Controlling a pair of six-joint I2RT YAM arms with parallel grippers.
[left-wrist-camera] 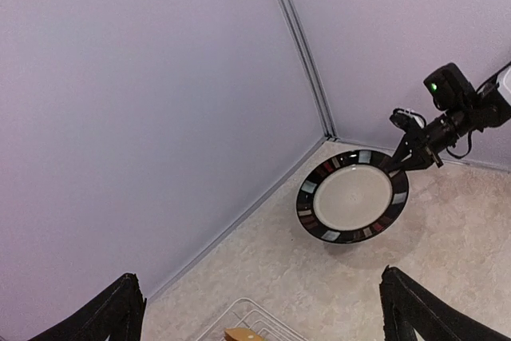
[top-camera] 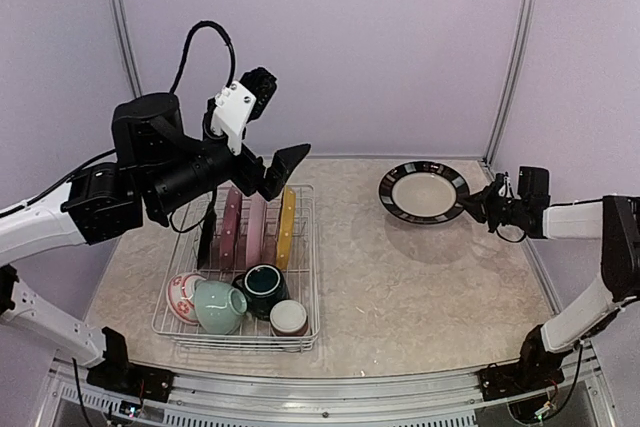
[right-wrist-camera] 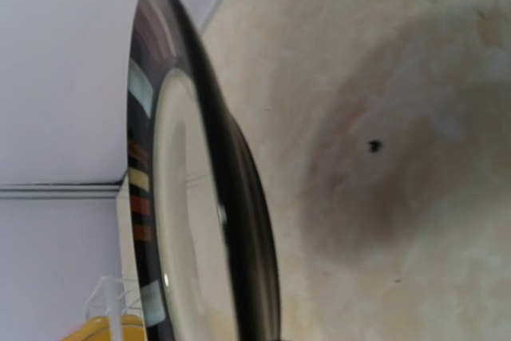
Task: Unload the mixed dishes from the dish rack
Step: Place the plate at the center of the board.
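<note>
The white wire dish rack [top-camera: 311,277] stands at the front left of the table. In it stand a black plate [top-camera: 207,237], two pink plates [top-camera: 245,229] and a yellow plate [top-camera: 287,227], all upright. In front of them lie a teal cup [top-camera: 263,287], a pale-green cup [top-camera: 220,307], a brown-white cup [top-camera: 289,319] and a red-patterned white bowl [top-camera: 182,297]. My left gripper [top-camera: 270,172] hangs open and empty above the plates. My right gripper [top-camera: 478,209] is shut on the rim of a black-rimmed plate [top-camera: 423,192], held tilted a little above the table at the back right.
Lilac walls with metal corner posts [top-camera: 510,57] close the table on the back and sides. The marbled tabletop [top-camera: 420,297] stretches right of the rack. In the left wrist view the rack's corner [left-wrist-camera: 255,317] and the yellow plate's tip [left-wrist-camera: 243,335] show at the bottom edge.
</note>
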